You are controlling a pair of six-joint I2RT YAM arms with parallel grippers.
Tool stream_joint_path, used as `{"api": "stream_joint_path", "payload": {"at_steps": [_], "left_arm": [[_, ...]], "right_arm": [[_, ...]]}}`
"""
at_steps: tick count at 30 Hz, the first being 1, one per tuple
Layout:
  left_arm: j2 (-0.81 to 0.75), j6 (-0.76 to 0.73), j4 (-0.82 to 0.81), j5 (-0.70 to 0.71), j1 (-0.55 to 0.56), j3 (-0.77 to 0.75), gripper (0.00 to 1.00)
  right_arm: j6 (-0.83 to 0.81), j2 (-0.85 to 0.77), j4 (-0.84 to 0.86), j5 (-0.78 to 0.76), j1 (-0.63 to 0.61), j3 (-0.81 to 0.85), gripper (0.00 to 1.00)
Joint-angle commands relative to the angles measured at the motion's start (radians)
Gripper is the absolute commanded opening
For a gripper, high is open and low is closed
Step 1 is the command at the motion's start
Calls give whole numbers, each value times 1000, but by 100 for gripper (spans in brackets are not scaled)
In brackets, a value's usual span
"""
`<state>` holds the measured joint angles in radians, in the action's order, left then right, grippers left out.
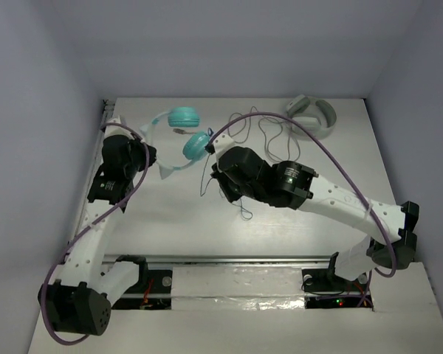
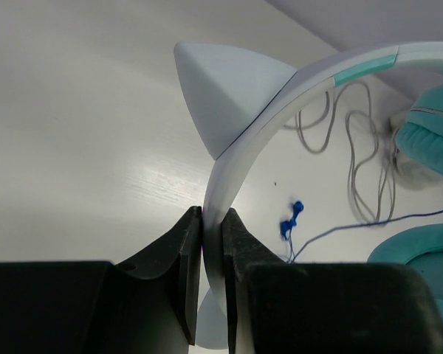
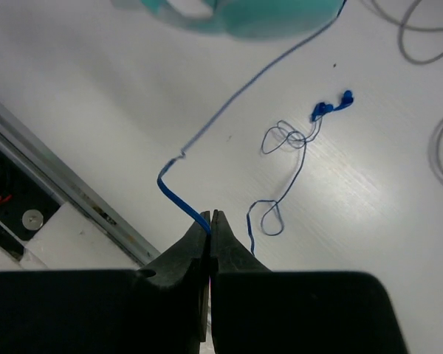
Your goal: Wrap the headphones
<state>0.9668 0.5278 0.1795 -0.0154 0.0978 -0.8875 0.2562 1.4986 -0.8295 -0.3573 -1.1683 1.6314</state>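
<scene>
The headphones have teal ear cups (image 1: 183, 116) and a white headband (image 2: 240, 151) with cat ears. They are held up over the back left of the table. My left gripper (image 2: 211, 221) is shut on the headband (image 1: 165, 168). A second teal cup (image 1: 196, 145) is beside my right arm. My right gripper (image 3: 211, 218) is shut on the thin blue cable (image 3: 183, 204), which runs up to the teal cup (image 3: 266, 18). The rest of the cable lies in loose loops (image 3: 288, 140) ending at blue earbuds (image 3: 331, 107). The earbuds also show in the left wrist view (image 2: 290, 219).
Grey-white headphones (image 1: 314, 114) lie at the far right, with their grey cable (image 1: 269, 144) looping over the table toward the middle. A metal rail (image 1: 229, 259) runs along the near edge. Walls close in the left, right and back.
</scene>
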Motion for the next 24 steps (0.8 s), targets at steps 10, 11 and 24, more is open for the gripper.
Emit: {"api": "stream_joint_path", "payload": {"at_steps": [10, 11, 24], "left_arm": [[134, -97, -146, -207, 269, 56, 0], [139, -103, -147, -227, 269, 56, 0], [81, -247, 83, -66, 287, -27, 0]], "right_arm": [[-159, 87, -39, -195, 2, 237, 0], [-163, 91, -39, -200, 2, 240, 0], [-141, -7, -79, -195, 78, 133, 0]]}}
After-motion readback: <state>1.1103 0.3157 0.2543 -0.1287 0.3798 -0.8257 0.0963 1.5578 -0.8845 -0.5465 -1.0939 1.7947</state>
